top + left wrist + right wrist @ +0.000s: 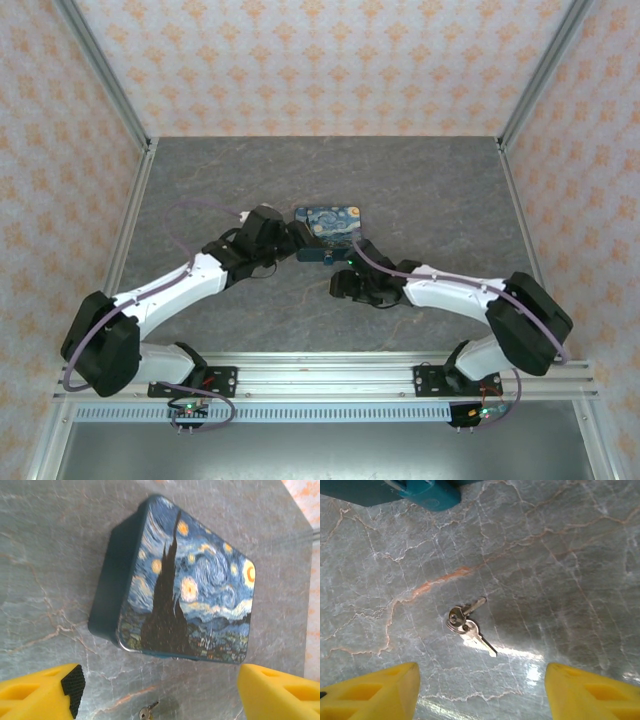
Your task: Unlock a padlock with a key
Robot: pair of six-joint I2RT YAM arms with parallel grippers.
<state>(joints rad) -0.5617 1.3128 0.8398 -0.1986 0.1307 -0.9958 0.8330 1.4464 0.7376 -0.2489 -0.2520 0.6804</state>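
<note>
Currently at pick-up stage. Key point(467, 625), ringed with a second one, lies flat near the middle of the counter point(560, 580), just nearward of the painted tin point(190, 585) and what I judge is its teal padlock point(427, 495). Right fingers point(370, 690) hang spread over the key. Left fingers point(40, 692) are spread and empty at the tin. Next I lower and pinch the key's head; being flat, it may slip.

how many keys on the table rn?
2, lying on the table, heads joined on one ring, ahead of the open right gripper. The shorter key points up-right in the right wrist view; the longer key points down-right. Another could hide beneath them.
</note>
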